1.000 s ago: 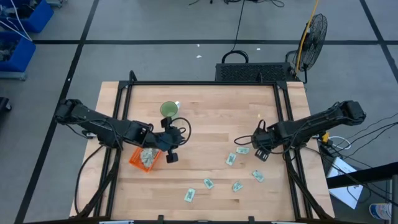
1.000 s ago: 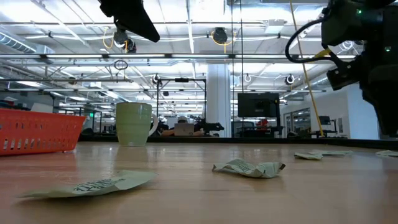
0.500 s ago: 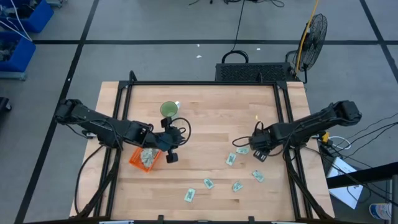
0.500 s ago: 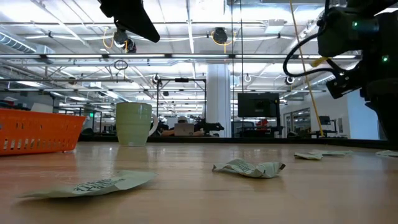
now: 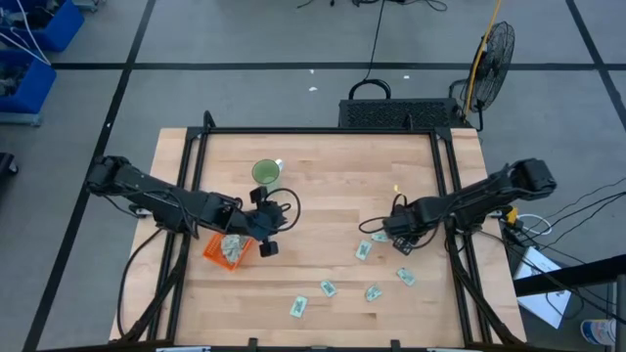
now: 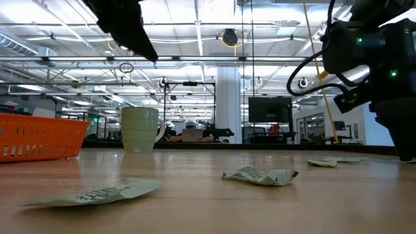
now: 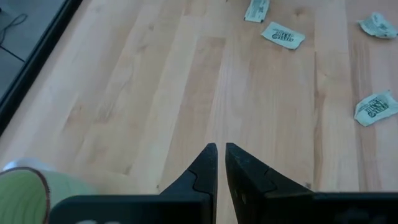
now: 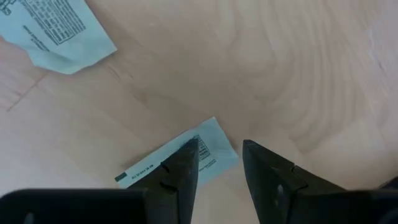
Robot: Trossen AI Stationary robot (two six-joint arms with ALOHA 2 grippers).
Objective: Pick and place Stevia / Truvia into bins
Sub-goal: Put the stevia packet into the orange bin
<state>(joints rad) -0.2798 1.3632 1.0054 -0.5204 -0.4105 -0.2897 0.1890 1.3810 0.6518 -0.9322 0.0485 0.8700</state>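
Observation:
The orange bin sits at the table's left-middle with several white-and-green packets lying inside; it also shows in the low view. My left gripper hovers just right of the bin, shut and empty. More packets lie flat on the wood to the right. My right gripper is open, low over one packet, whose corner lies between the fingers; I cannot tell whether they touch it. A second packet lies beyond.
A round green cup stands behind the bin, also in the low view and at the left wrist view's edge. Two crumpled packets lie near the table's near edge. A black frame borders the table.
My right gripper has moved toward the table's left and lower, coming over the packets at the right-middle. My left gripper has moved slightly lower, staying beside the bin. No packet has moved.

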